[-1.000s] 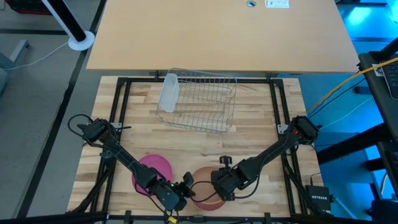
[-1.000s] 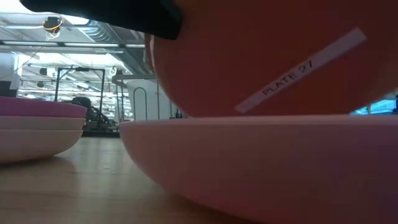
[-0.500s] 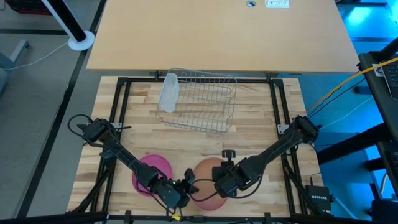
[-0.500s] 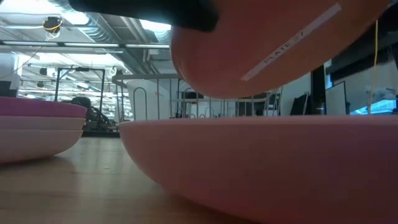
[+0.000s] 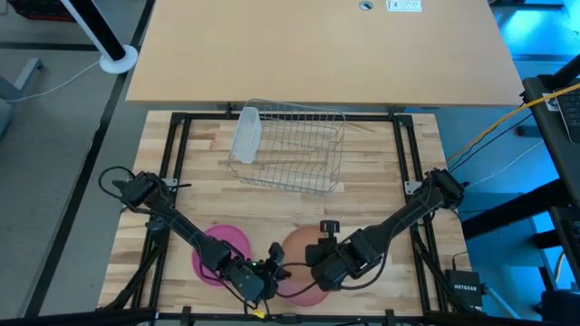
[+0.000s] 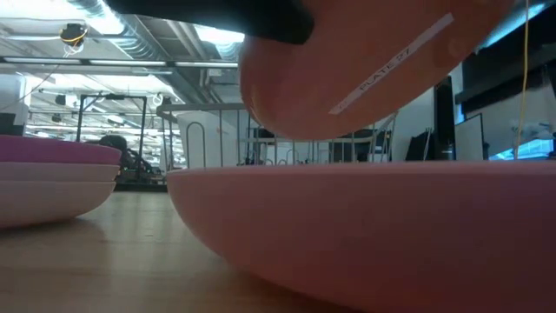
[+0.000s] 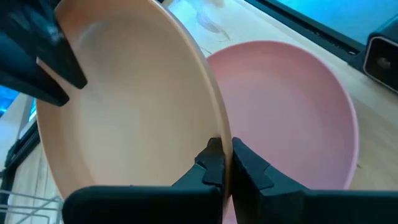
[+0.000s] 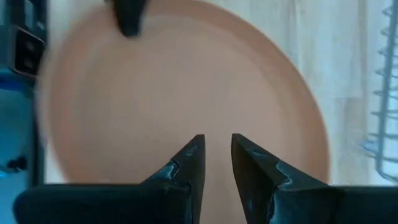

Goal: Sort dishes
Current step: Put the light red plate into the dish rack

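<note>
The tan-brown plate (image 5: 304, 246) is off the table and tilted on edge, near the table's front edge. Its underside with a white label shows in the low view (image 6: 365, 69). The pale peach-pink plate (image 5: 306, 292) lies flat on the table under it. The magenta plate (image 5: 223, 248) lies to the left. My left gripper (image 7: 222, 163) is shut on the tan plate's rim. My right gripper (image 8: 216, 155) is open by a small gap and is over the plate's hollow face. It also shows in the left wrist view (image 7: 43, 62). My left gripper pinches the tan plate's rim (image 7: 219, 127) between its two fingers, one on the hollow face and one on the underside. It holds the plate's left side. The plate is lifted clear of the pale plate and tilted on edge. My right gripper: I cannot tell whether it touches the plate.
A silver wire rack (image 5: 290, 149) stands at the table's far middle with a whitish tumbler (image 5: 246, 136) lying at its left end. In the low view the magenta plate (image 6: 52, 149) rests on a paler dish. Bare wood lies between the rack and the plates.
The tan plate has risen off the pale peach-pink plate, moved a little toward the far edge and tipped back to a less steep tilt. My left gripper has gone up and toward the far edge with it. The pale plate has stayed in place.
</note>
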Controlling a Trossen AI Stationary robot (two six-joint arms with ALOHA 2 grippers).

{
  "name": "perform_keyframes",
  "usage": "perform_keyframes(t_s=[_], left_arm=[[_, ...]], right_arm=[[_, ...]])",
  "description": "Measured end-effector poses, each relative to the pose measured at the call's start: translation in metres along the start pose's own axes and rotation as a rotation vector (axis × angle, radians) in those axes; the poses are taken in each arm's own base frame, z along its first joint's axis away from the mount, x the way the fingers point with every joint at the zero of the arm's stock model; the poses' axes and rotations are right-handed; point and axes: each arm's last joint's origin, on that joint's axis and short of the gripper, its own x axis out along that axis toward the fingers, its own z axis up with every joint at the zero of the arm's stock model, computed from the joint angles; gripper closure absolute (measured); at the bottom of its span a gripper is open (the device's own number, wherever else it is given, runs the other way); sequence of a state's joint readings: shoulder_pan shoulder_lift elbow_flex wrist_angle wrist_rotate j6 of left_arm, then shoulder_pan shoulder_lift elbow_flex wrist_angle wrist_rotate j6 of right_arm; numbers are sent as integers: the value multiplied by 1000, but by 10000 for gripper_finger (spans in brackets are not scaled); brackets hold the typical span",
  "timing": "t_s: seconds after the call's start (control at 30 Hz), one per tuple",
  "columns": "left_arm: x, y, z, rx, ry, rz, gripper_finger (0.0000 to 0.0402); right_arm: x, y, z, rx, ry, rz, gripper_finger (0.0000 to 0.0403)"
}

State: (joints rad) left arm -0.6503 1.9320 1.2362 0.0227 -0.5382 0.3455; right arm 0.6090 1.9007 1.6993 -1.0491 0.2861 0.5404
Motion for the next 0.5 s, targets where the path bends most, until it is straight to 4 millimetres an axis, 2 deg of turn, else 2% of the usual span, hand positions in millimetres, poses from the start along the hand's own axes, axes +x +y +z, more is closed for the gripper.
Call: perform_keyframes(t_s=[0.3,0.5], left_arm=[[1,1,-1,2,2,-5,401],[1,1,-1,-23,3,-10,401]], right_arm=[[0,3,5,20,-21,76,315],[4,-5,11,53,39,203,292]])
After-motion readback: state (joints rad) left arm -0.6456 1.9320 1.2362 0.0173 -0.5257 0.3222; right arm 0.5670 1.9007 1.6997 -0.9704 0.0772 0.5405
